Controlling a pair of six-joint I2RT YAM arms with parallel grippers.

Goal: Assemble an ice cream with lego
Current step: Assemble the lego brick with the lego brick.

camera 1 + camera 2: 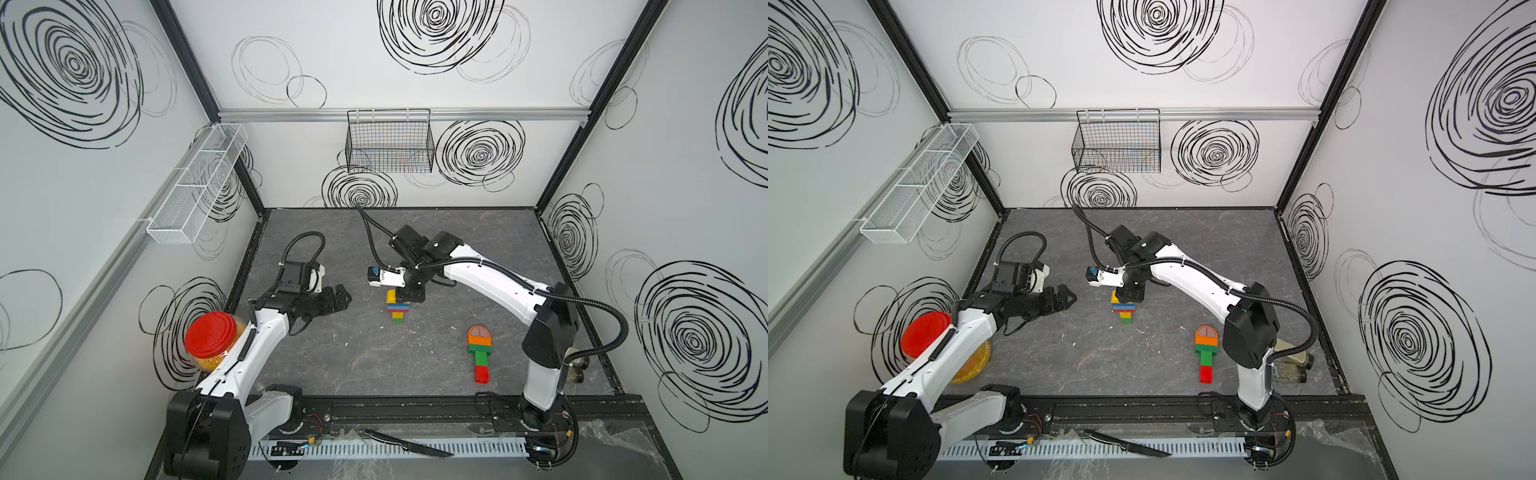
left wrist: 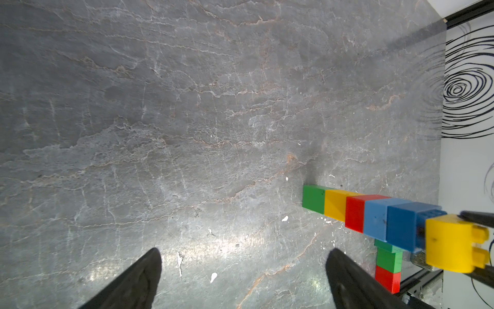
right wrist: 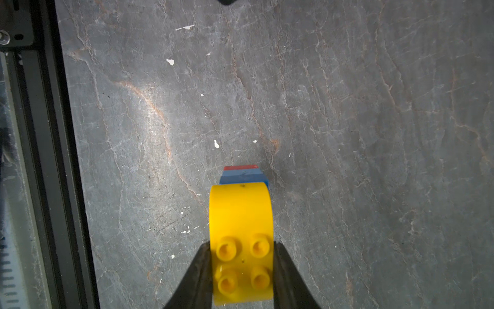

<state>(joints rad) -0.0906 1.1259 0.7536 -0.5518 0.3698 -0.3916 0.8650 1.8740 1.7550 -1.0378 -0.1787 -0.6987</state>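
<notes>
My right end effector [image 3: 242, 248] is pinching the yellow dome brick [image 3: 240, 211] by its flat sides, lower center. Looks light and rigid, probably slippery.

Legible text: none in any view.
Walls [image 1: 332, 62]: black scribble spirals, no letters.
Red jar lid [image 1: 210, 334]: no readable marking.
Yellow brick [image 3: 240, 214]: studs too blurred to read any embossing.
</notes>
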